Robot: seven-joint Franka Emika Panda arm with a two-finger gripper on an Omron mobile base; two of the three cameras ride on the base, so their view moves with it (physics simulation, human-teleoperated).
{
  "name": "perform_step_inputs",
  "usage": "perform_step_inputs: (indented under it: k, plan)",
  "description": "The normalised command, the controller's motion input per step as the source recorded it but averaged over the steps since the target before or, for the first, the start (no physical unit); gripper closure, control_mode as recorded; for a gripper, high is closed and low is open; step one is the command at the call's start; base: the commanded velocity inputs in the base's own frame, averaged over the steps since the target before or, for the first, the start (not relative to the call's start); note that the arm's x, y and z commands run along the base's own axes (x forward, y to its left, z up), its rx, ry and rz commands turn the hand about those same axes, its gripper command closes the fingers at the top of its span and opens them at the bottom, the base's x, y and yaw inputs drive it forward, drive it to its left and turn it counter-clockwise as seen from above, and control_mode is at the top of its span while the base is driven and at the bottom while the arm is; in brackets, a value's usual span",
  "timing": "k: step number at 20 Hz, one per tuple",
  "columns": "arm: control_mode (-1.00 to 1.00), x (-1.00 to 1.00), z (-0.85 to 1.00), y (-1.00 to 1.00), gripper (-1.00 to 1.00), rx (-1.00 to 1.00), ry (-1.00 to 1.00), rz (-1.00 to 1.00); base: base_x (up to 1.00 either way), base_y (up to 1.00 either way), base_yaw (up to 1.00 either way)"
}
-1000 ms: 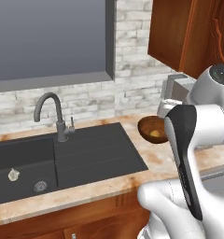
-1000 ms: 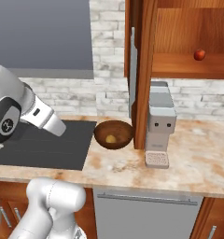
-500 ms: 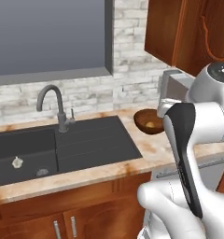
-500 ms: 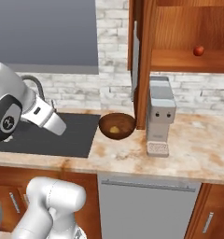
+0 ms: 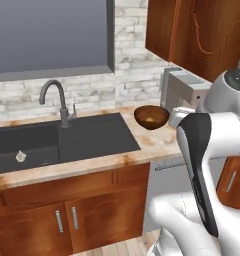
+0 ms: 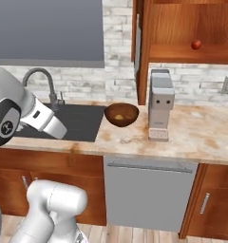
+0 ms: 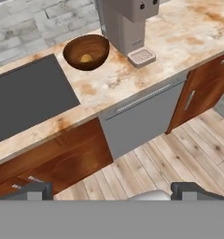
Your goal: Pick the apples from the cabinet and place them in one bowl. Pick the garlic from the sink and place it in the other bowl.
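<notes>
The deep reddish-brown bowl point(image 5: 151, 116) point(image 6: 121, 114) point(image 7: 86, 51) stands on the counter between the sink and a coffee machine. The yellow-green apple point(image 6: 119, 116) point(image 7: 87, 58) lies inside it. The red apple point(image 6: 196, 45) rests on the shelf of the open cabinet point(image 6: 182, 28) point(image 5: 202, 35). In the black sink point(image 5: 92, 135) point(image 6: 78, 121) the whitish garlic point(image 5: 20, 156) lies on the basin floor, left of the tap. My gripper point(image 7: 112, 191) is open with nothing between its fingertips, out over the wooden floor in front of the counter. The other bowl is out of view.
A grey coffee machine point(image 6: 161, 104) point(image 7: 128, 18) stands right of the bowl. A grey gooseneck tap point(image 5: 54, 100) rises behind the sink. Below the counter are a steel dishwasher front point(image 6: 149, 194) and wooden cupboard doors point(image 5: 67, 215). My white arm point(image 5: 207, 165) fills the near right.
The whole picture has shifted as the base backed away from the counter: cupboard fronts and floor now show. Bowl, apples and garlic lie as before. The gripper stays open.
</notes>
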Motion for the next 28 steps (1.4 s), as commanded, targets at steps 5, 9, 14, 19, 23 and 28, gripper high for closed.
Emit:
perform_step_inputs:
  k: [5, 9, 14, 19, 23, 28]
  plan:
    - [1.0, 0.0, 0.0, 0.0, -1.0, 0.0, 0.0, 0.0, -0.09, -0.56, 0.09]
    - [1.0, 0.0, 0.0, 0.0, -1.0, 0.0, 0.0, 0.0, -0.28, -0.63, 0.14]
    - [1.0, 0.0, 0.0, 0.0, -1.0, 0.0, 0.0, 0.0, -0.35, -0.54, 0.13]
    - [1.0, 0.0, 0.0, 0.0, -1.0, 0.0, 0.0, 0.0, -0.08, -0.63, 0.11]
    - [1.0, 0.0, 0.0, 0.0, -1.0, 0.0, 0.0, 0.0, -0.01, -0.8, 0.05]
    - [1.0, 0.0, 0.0, 0.0, -1.0, 0.0, 0.0, 0.0, 0.01, -0.9, 0.0]
